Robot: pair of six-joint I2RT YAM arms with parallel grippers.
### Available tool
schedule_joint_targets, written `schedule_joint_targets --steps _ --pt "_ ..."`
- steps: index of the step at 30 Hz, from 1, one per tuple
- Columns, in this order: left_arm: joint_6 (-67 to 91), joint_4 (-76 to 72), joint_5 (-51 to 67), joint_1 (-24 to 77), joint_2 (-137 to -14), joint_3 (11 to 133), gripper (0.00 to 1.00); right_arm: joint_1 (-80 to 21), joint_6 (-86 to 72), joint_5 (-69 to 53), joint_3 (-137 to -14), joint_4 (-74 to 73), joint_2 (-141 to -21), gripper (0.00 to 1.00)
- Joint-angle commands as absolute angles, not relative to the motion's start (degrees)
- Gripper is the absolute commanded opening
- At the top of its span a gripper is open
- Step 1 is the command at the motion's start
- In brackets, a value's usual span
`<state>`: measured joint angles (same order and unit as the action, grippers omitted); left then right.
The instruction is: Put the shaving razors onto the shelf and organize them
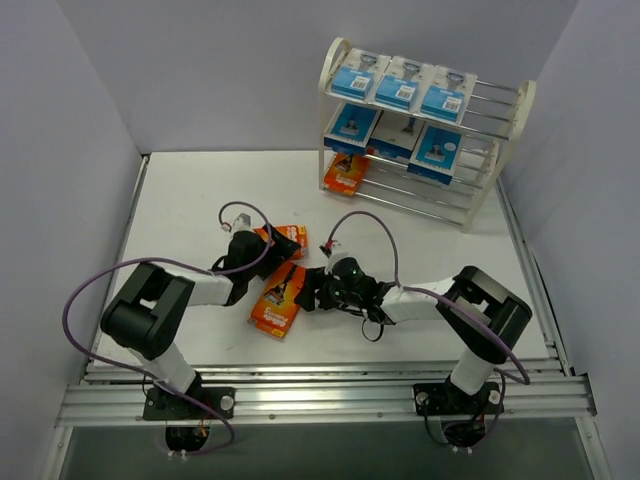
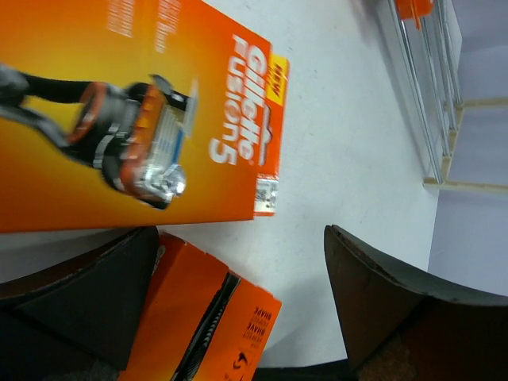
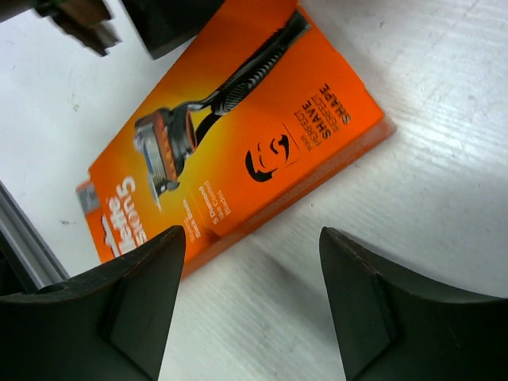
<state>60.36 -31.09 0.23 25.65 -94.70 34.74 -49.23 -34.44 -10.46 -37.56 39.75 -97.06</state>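
A white table (image 1: 200, 200) is seen from above, with a cream 3-tier shelf (image 1: 520, 108) set at its 1 o'clock. 3 blue razor packs (image 1: 405, 88) are set along the top tier and 3 more along the middle tier. A shelved orange box (image 1: 347, 173) is lodged at the left end of the lowest tier. Near the table's centre 2 orange razor boxes are laid flat: the nearer box (image 1: 281, 298) and, at its 12 o'clock, the farther box (image 1: 288, 237). The left claw (image 2: 240, 232) is spread wide over the farther box, with nothing gripped. The right claw (image 3: 252, 232), at the nearer box's 3 o'clock, is held partly apart and empty, just short of that box.
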Motion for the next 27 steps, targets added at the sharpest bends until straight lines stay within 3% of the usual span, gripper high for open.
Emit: schedule_joint_targets --steps 1,10,14,23,27 --pt "58.54 -36.82 1.66 28.56 -97.98 39.10 0.94 -49.83 -35.42 -9.32 -35.34 40.43 -91.77 0.64" --pt "56.42 -40.59 5.09 32.96 -104.76 45.18 0.94 -49.75 -33.05 -3.26 -33.58 29.72 -78.58 0.66" --pt "54.33 -40.70 5.28 32.61 -102.05 43.86 0.94 -49.57 -32.52 -1.23 -32.26 27.34 -74.37 0.66" --pt "45.71 -19.79 0.88 22.34 -77.30 45.17 0.94 -48.78 -33.05 -0.35 -26.99 27.16 -70.05 0.66" --pt "46.58 -8.76 7.11 15.04 -68.57 45.61 0.94 -48.60 -32.87 -0.26 -26.28 26.54 -69.52 0.66"
